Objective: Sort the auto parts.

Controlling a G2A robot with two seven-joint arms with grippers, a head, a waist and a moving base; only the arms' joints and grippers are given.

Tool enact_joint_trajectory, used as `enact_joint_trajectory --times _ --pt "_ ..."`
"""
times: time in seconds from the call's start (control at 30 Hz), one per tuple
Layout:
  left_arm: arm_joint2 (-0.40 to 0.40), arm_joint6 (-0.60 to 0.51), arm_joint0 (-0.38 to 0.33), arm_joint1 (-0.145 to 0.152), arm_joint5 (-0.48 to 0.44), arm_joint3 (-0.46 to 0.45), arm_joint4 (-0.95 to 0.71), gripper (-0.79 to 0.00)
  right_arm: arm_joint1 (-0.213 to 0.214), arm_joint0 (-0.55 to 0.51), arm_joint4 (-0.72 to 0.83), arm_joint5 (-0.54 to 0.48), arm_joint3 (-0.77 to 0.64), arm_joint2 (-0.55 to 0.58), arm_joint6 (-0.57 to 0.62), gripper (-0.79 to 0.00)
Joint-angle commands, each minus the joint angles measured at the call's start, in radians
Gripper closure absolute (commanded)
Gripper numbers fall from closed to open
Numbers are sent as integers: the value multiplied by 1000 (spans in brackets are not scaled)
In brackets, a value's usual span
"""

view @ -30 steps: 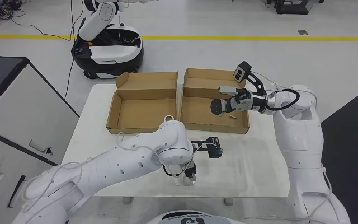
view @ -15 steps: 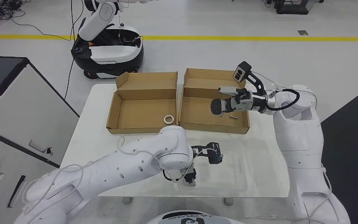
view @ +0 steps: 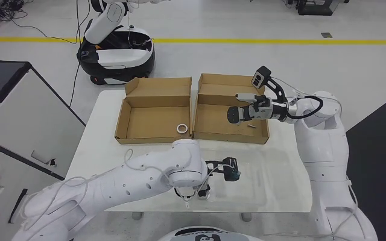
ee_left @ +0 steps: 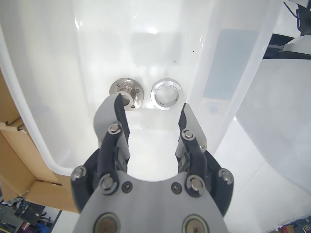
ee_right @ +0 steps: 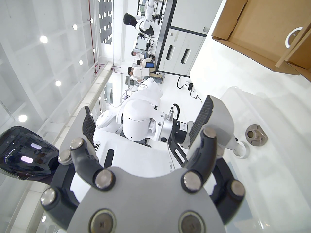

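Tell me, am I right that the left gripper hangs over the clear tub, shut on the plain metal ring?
Not quite: the left gripper hangs over the clear tub, but it is open and empty. The plain metal ring lies free on the tub's floor beside a flanged hub, as the left wrist view shows.

The left arm (view: pixel 181 164) bends low across the front, with the left gripper (ee_left: pixel 151 109) pointing downward, jaws apart. The right arm (view: pixel 315 109) extends sideways, with the right gripper (ee_right: pixel 147 112) likewise spread wide.
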Motion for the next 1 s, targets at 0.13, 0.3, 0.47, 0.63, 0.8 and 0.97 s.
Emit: enact_joint_trajectory --times 0.13,0.3,0.47,0.63,0.8,0.97 --pt "30 0 -13 -13 -1 13 -15 -366 0 0 0 0 0 0 0 -785" --pt "59 0 -18 -30 -6 43 -6 -360 0 0 0 0 0 0 0 -785" --pt "86 2 -24 -49 3 74 18 -336 0 0 0 0 0 0 0 -785" --pt "106 0 -32 -63 5 103 29 -326 0 0 0 0 0 0 0 -785" --pt "123 0 -39 -75 9 126 27 -311 0 0 0 0 0 0 0 -785" --pt "137 0 -45 -84 14 143 23 -268 0 0 0 0 0 0 0 -785"
